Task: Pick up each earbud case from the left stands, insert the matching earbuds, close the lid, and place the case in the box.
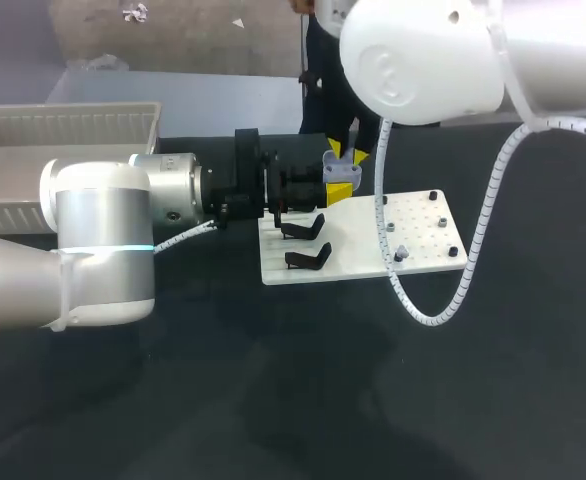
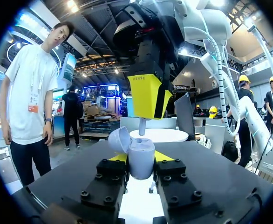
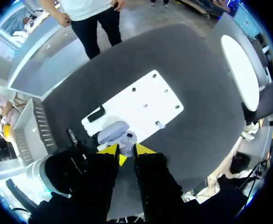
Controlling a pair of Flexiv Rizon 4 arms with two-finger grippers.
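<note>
Two robot arms are meeting above a dark tabletop (image 1: pixel 303 400). The left gripper (image 2: pixel 141 164) is clamping a pale lavender earbud case (image 2: pixel 143 150) between its two fingers, holding it upright in the air over the far edge of a white peg board (image 1: pixel 423 240). The case's lid (image 2: pixel 119 139) is standing open, tilted back to one side.

Directly above the case, the right gripper (image 2: pixel 148 111) is pointing straight down. Its yellow tips are drawn close together and pinching a small grey earbud (image 2: pixel 142 126), whose stem is hanging just over the case's open mouth. A short line of dark print is showing on one yellow tip, too small to make out.

On the board, two empty black stands (image 1: pixel 305 243) are sitting one behind the other at its left end. A pale ridged box (image 1: pixel 63 130) is resting at the tabletop's far left corner.
</note>
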